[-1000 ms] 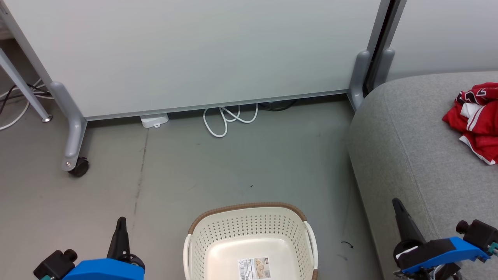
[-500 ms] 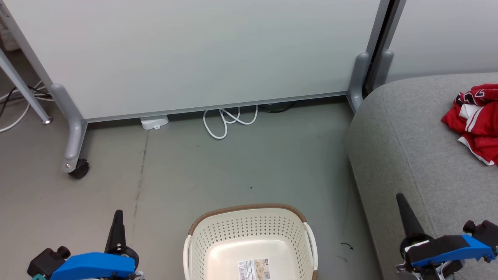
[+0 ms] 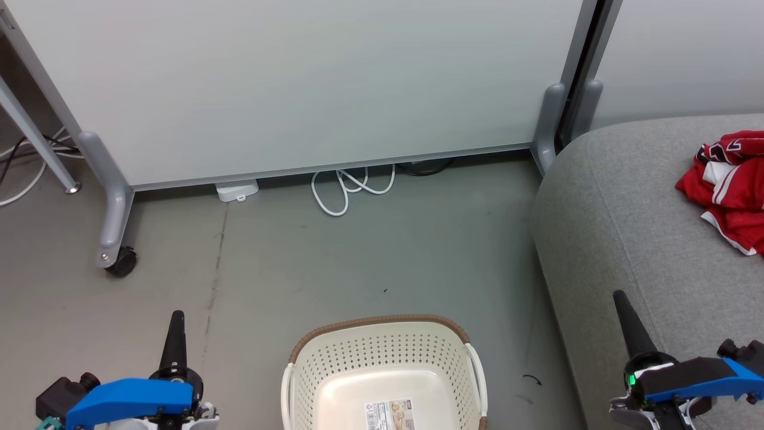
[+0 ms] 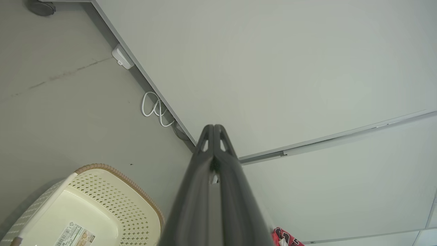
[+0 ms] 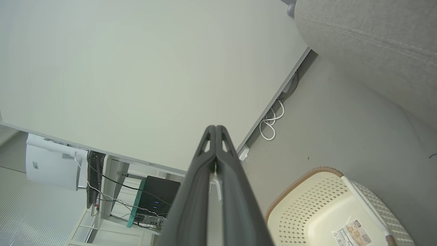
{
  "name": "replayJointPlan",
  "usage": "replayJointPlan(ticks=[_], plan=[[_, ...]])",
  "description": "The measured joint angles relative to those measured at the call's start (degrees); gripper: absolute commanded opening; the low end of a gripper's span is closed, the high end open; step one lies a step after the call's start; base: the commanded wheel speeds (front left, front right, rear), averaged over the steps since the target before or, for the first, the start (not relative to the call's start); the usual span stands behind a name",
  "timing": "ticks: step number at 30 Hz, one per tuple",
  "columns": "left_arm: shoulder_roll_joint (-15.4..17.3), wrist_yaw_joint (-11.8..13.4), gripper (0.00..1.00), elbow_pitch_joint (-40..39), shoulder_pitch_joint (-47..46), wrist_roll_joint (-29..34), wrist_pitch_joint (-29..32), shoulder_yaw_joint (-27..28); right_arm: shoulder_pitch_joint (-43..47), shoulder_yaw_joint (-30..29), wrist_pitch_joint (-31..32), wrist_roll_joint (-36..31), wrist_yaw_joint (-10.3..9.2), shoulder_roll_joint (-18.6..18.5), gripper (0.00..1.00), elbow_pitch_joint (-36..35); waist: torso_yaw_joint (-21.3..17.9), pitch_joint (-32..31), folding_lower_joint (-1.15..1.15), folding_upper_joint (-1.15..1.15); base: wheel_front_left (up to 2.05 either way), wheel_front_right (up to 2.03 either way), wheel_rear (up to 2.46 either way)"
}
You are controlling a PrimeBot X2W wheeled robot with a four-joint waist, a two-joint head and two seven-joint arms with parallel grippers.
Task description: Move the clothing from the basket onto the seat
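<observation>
The red clothing with white stripes lies bunched on the grey seat at the right edge of the head view; a scrap of the clothing peeks past my fingers in the left wrist view. The cream basket with its brown rim stands on the floor at bottom centre, holding nothing but a paper label. My left gripper is shut and hangs left of the basket. My right gripper is shut, over the seat's front edge. Both grip nothing.
A pale wheeled partition stands behind, with a castor at left, a white coiled cable and a small white box at its base. A table leg and cables are far left. Bare grey floor lies between partition and basket.
Both arms have risen slightly in the head view, with the left gripper tip edging left and the right one edging right. The view itself has shifted slightly. Basket and clothing stay put.
</observation>
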Motion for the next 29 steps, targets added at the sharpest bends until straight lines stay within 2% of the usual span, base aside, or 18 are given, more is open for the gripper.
replayJointPlan(ticks=[29], plan=[[-0.3,0.0,0.0,-2.6,-1.6,-13.7,4.0,1.9,-0.9,-1.1,1.8,15.0,0.0,0.0,0.0,-0.7,-0.1,-0.8,0.0,0.0,0.0,0.0,0.0]])
